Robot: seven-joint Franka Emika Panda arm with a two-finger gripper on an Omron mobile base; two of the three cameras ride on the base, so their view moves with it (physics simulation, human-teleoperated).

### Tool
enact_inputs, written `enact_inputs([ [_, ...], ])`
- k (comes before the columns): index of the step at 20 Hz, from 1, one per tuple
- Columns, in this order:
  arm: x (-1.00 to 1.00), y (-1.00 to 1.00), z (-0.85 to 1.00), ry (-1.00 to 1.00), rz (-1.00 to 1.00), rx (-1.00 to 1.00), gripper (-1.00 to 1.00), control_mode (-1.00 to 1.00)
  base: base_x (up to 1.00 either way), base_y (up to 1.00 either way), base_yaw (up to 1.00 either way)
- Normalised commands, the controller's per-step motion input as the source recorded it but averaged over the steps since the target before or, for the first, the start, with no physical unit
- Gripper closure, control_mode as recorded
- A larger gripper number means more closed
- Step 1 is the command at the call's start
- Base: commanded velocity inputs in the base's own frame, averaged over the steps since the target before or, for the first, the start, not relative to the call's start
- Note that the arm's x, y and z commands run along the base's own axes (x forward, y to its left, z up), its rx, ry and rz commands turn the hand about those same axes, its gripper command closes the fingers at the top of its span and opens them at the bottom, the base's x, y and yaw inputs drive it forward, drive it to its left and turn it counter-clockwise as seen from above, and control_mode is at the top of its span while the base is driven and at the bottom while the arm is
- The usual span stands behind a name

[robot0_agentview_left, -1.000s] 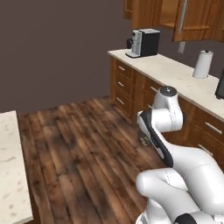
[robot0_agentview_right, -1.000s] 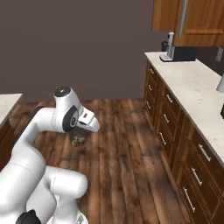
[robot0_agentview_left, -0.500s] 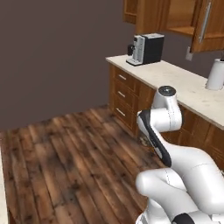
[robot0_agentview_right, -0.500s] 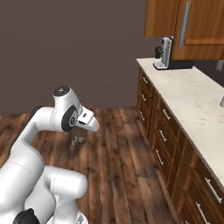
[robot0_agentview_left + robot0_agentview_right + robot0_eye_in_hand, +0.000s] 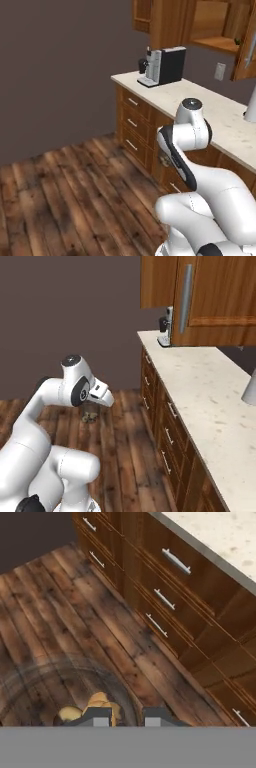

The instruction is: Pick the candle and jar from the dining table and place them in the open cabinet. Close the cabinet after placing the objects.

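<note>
white arm [image 5: 200,185] w/ dark joints

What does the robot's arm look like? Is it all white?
Mostly white. The arm is made of fat, rounded, glossy white segments, with dark bands at the joints and a round grey cap on top of one joint. In the hand view, the gripper ends in two small, dark, blocky finger tips. No loose cables show.

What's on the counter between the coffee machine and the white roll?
Nothing. In the left base view the counter is bare between the coffee machine and the white roll.
</note>
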Motion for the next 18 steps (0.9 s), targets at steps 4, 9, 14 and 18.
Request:
enact_inputs([
  [4, 0.0, 0.0, 0.0, 0.0, 0.0, 0.0, 1.0, 1.0, 0.86, -0.01, -0.29],
  [9, 0.0, 0.0, 0.0, 0.0, 0.0, 0.0, 1.0, 1.0, 0.49, 0.0, -0.45],
  [14, 0.0, 0.0, 0.0, 0.0, 0.0, 0.0, 1.0, 1.0, 0.34, 0.0, -0.5],
  [18, 0.0, 0.0, 0.0, 0.0, 0.0, 0.0, 1.0, 1.0, 0.78, 0.0, -0.43],
])
